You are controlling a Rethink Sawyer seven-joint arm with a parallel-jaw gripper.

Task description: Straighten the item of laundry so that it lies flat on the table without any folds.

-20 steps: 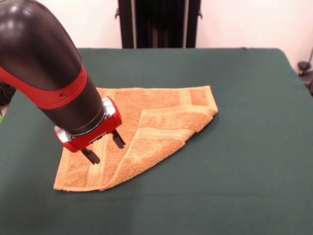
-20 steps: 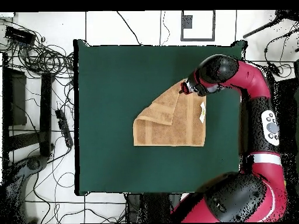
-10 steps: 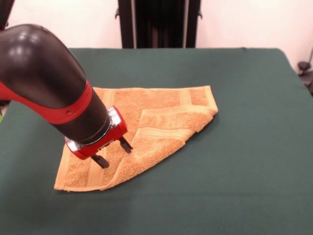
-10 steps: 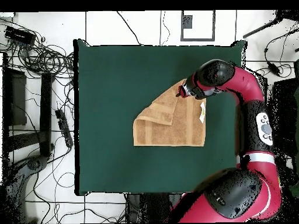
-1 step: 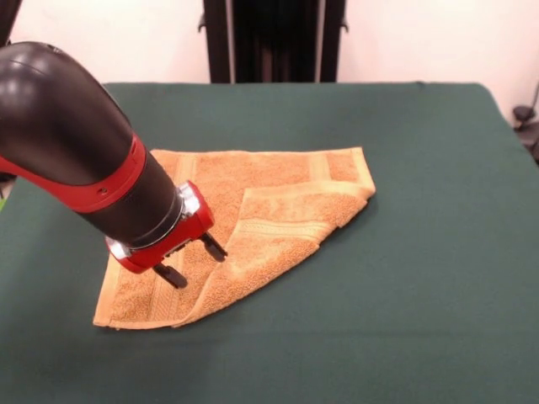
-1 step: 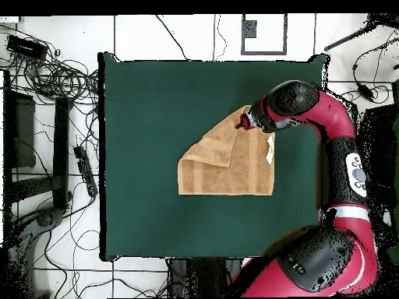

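The gripper (image 5: 191, 261) hung over the towel (image 5: 278, 215) with its two black fingers (image 5: 213, 247) spread apart and nothing between them. Whether the tips touched the terry or stood just above it could not be told from the front view. The jaws stood tilted, following the slant of the black and red arm (image 5: 76, 143) that came down behind them.

The towel lay on the table (image 5: 421, 252), roughly in the middle of the green cloth, and it was not flat. One corner was folded over onto the rest, so that a triangular flap covered part of the lower layer. That flap lay just beside the jaws, on the side away from the arm, its folded edge running diagonally from near the fingertips out to the towel's right edge in the front view. Under the jaws and beyond them toward the table's near edge lay a single layer of the cloth with one woven band (image 5: 162, 295) running across it (a second band showed on the flap).

In the overhead view the gripper (image 6: 246, 123) sat at the towel's (image 6: 226, 167) pointed upper corner, with the rest of the towel spread out away from it, and a small white tag (image 6: 270, 152) showed at the edge nearest the arm (image 6: 327, 124).
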